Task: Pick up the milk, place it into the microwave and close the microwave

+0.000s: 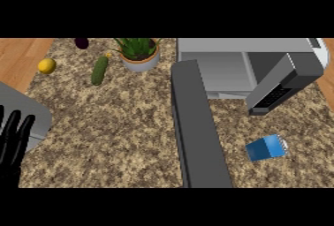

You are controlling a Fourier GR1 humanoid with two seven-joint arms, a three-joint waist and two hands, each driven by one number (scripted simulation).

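black left hand (13, 141): fingers straight, empty | right hand: seemingly out of view | risk: blue milk carton (266, 148), once lifted, clips the open grey microwave door (195, 128)

counter (111, 132): speckled stone | microwave (241, 45): matt grey metal | milk carton (266, 148): smooth blue

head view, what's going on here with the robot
The microwave stands at the back, its door open and reaching out over the counter. The milk carton sits on the counter right of that door, with no hand on it. The left hand rests open at the view's left edge; the right hand isn't in view.
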